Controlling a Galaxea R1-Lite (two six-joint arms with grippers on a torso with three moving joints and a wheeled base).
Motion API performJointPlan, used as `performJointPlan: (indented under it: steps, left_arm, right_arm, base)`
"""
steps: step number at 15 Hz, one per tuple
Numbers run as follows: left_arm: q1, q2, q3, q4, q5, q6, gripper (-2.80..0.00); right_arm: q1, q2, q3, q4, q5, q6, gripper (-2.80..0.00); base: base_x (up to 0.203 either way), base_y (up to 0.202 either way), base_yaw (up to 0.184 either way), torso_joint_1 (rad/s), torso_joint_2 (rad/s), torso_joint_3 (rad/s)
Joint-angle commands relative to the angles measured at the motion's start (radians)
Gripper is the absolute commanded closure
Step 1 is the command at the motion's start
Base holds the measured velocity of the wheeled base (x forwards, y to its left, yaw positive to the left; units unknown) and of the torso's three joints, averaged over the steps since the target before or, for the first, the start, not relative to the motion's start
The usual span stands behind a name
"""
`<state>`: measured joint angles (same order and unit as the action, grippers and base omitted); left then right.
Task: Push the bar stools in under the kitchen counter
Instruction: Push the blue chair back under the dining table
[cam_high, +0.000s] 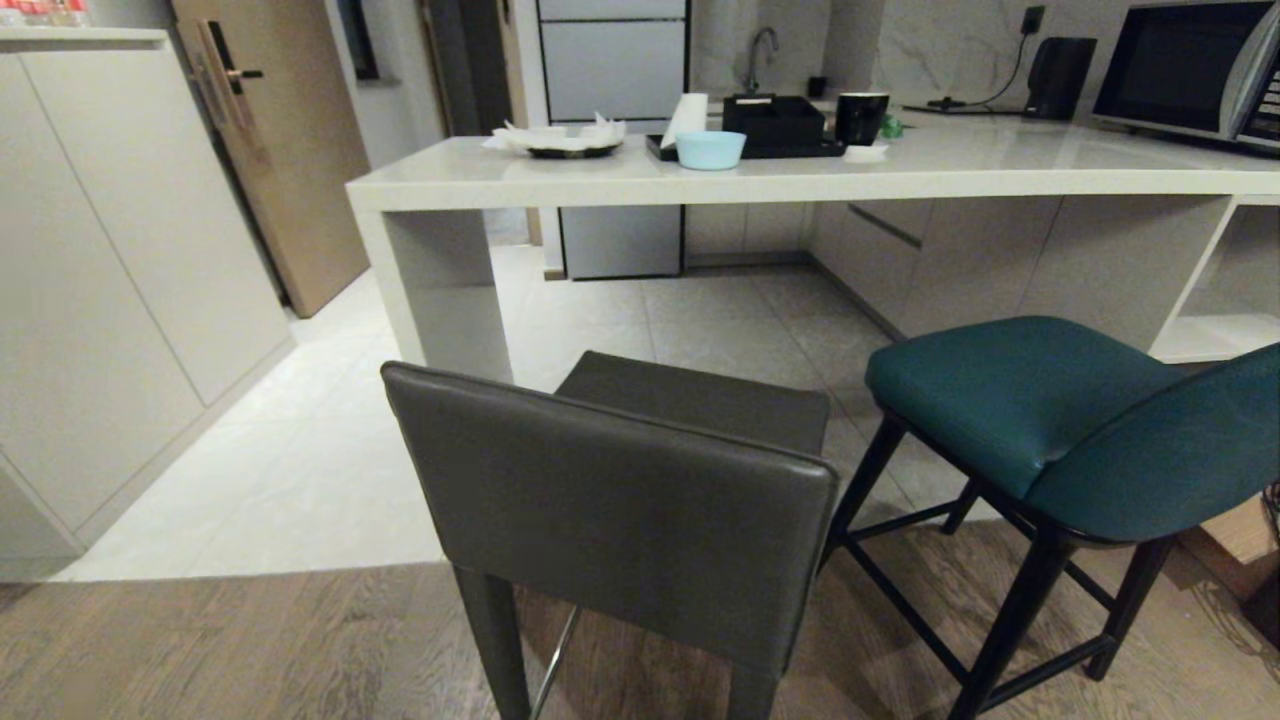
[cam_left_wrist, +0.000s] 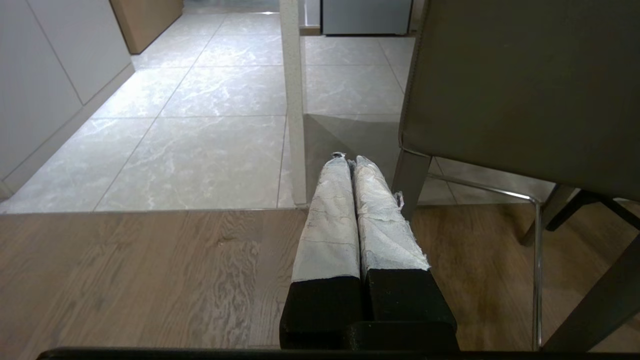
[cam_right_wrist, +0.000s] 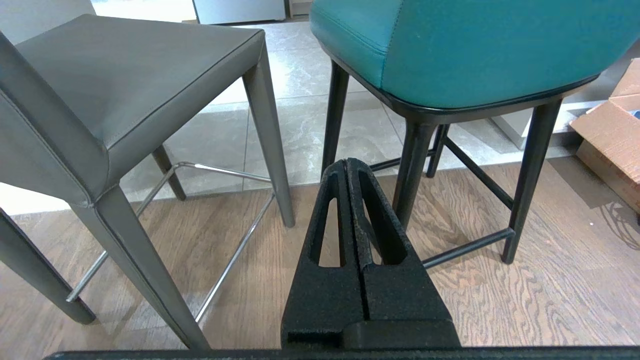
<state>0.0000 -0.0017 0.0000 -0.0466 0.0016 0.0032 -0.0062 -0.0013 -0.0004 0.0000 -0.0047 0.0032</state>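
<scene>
Your left gripper (cam_left_wrist: 348, 161) hangs low over the wood floor (cam_left_wrist: 150, 270), its 2 white-wrapped fingers (cam_left_wrist: 327, 215) pressed together on nothing, just beside the rear leg of the dark grey stool (cam_left_wrist: 520, 85). Your right gripper (cam_right_wrist: 346, 162) likewise has its 2 black fingers (cam_right_wrist: 380, 225) together and empty, pointing at the gap between the 2 stools. You see 2 bar stools: the dark grey stool, back toward you, and the teal stool (cam_high: 1060, 420) to its right on slim black legs. Both stand out from the worktop (cam_high: 620, 180), legs just short of the line where wood meets tile (cam_high: 330, 440), seats not under it. On the worktop: 1 pale blue bowl (cam_high: 710, 149), 1 black mug (cam_high: 861, 117), 1 black tray (cam_high: 790, 148), 1 microwave (cam_high: 1190, 70). 1 cardboard box (cam_right_wrist: 612, 135) sits right of the teal stool.
</scene>
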Motion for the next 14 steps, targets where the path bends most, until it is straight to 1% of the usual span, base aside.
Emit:
performJointPlan:
  steps: [1, 7, 11, 12, 14]
  left_arm:
    - [0.0, 0.002, 0.018, -0.001, 0.0, 0.0, 0.0]
    - [0.0, 0.002, 0.018, -0.001, 0.0, 0.0, 0.0]
    - [0.0, 0.002, 0.019, -0.001, 0.0, 0.0, 0.0]
    - [0.0, 0.002, 0.02, -0.001, 0.0, 0.0, 0.0]
    - [0.0, 0.002, 0.019, -0.001, 0.001, 0.0, 0.0]
  right_arm:
    - [0.0, 0.001, 0.0, 0.0, 0.0, 0.0, 0.0]
    - [0.0, 0.001, 0.0, 0.0, 0.0, 0.0, 0.0]
    - [0.0, 0.001, -0.001, 0.0, 0.0, 0.0, 0.0]
    - [0.0, 0.001, -0.001, 0.0, 0.0, 0.0, 0.0]
    - [0.0, 0.001, 0.0, 0.0, 0.0, 0.0, 0.0]
  base:
    - [0.0, 0.0, 0.0, 0.0, 0.0, 0.0]
    - [0.0, 0.0, 0.0, 0.0, 0.0, 0.0]
    - [-0.174, 0.0, -0.002, 0.005, 0.0, 0.003]
    - [-0.102, 0.0, 0.005, -0.008, 0.0, 0.011]
    - [0.0, 0.0, 0.0, 0.0, 0.0, 0.0]
